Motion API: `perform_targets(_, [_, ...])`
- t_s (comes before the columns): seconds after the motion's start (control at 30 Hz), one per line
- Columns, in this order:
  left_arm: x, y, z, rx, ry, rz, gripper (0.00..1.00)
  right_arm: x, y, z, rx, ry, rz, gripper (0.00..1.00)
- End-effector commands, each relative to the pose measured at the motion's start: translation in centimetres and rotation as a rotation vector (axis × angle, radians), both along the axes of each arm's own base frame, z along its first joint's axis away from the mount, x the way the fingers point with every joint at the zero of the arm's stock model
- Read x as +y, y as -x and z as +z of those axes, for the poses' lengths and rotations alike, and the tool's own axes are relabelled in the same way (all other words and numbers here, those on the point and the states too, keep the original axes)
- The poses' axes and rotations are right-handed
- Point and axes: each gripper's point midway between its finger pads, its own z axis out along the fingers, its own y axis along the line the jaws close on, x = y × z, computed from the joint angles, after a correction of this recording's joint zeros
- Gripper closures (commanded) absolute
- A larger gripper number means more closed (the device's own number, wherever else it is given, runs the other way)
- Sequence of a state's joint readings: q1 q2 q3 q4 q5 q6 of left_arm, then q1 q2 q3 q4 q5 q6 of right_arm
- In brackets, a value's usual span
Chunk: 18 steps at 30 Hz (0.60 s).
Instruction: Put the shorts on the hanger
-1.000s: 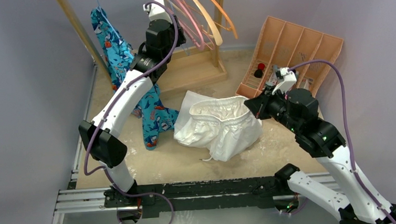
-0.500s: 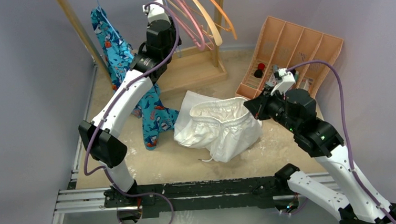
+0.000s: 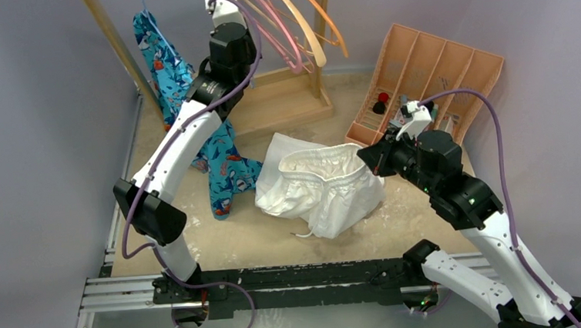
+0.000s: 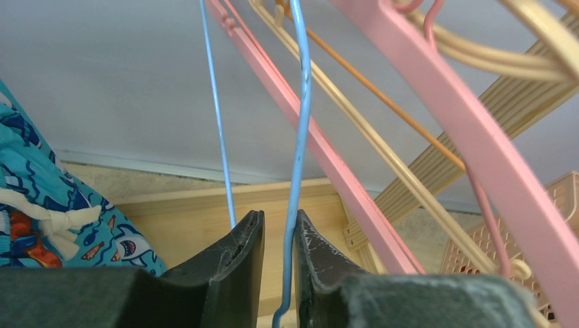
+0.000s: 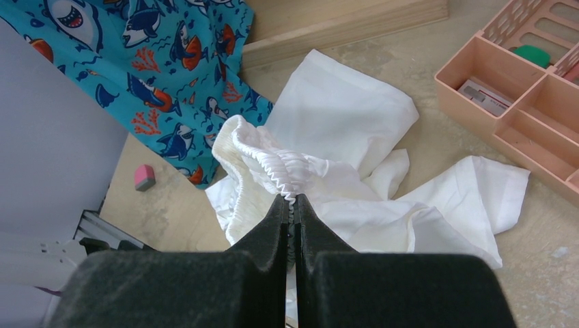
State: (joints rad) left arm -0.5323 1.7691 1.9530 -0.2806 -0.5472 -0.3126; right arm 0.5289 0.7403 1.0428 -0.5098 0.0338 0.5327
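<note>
Landmark: wooden rack (image 3: 286,95), at the far side of the table (image 3: 224,246).

Hidden or unclear:
- Rack top cut off by the upper frame edge; hooks of all hangers out of sight in the top view.
- Left gripper (image 4: 278,256): tips masked by the arm's wrist in the top view; seen only in the wrist view.
- Contents of the peach tray (image 3: 450,64), right of the rack: small items, too small to name, one red and dark.

Count:
- Shorts (image 3: 324,185), one: white, crumpled on the table in front of the rack; gathered waistband lifted at its right end; drawstring end trailing toward the near edge.
- Hanger (image 4: 299,137), one: thin light-blue wire, hanging among the others on the rack.
- Pink hangers (image 4: 437,102), at least two; tan and orange hangers (image 3: 316,15), at least two. Exact tally uncertain where they overlap.
- Shark-print garment (image 3: 191,117), one: blue, hanging at the rack's left end, its lower part on the table.
- Pink block (image 5: 144,177), one, beside that garment.

Grippers:
- Left: partly open at the blue hanger's wire, up at the rack.
- Right gripper (image 5: 292,208): clenched on the shorts' waistband, in front of the rack to its right.
</note>
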Motion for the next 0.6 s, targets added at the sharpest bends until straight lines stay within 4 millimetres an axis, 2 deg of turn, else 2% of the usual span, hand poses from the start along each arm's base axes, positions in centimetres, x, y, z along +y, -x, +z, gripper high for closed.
perform_targets(0.0, [0.6, 0.1, 2.9, -0.068, -0.021, 0.020, 0.85, 0.2, -0.5, 1.9, -0.061, -0.018, 0.006, 1.00])
perform_targets(0.2, [0.9, -0.1, 1.9, -0.042, -0.056, 0.038, 0.87, 0.0, -0.5, 2.3, -0.069, -0.010, 0.000, 1.00])
perform_targets(0.33, [0.9, -0.4, 0.6, -0.008, -0.070, 0.047, 0.80, 0.2, -0.6, 2.4, -0.071, -0.015, 0.010, 1.00])
perform_targets(0.4, [1.2, -0.4, 0.4, -0.001, -0.081, 0.065, 0.80, 0.4, -0.7, 2.3, -0.067, -0.014, 0.014, 1.00])
perform_targets(0.47, [1.4, -0.4, 0.6, -0.003, -0.092, 0.075, 0.90, 0.4, -0.6, 2.3, -0.066, -0.014, 0.016, 1.00])
perform_targets(0.5, [1.5, -0.3, 0.9, -0.010, -0.095, 0.076, 0.99, 0.4, -0.6, 2.3, -0.067, -0.014, 0.017, 1.00])
perform_targets(0.57, [1.9, 0.1, 1.8, -0.029, -0.087, 0.084, 1.00, 0.3, -0.5, 2.2, -0.068, -0.014, 0.017, 1.00])
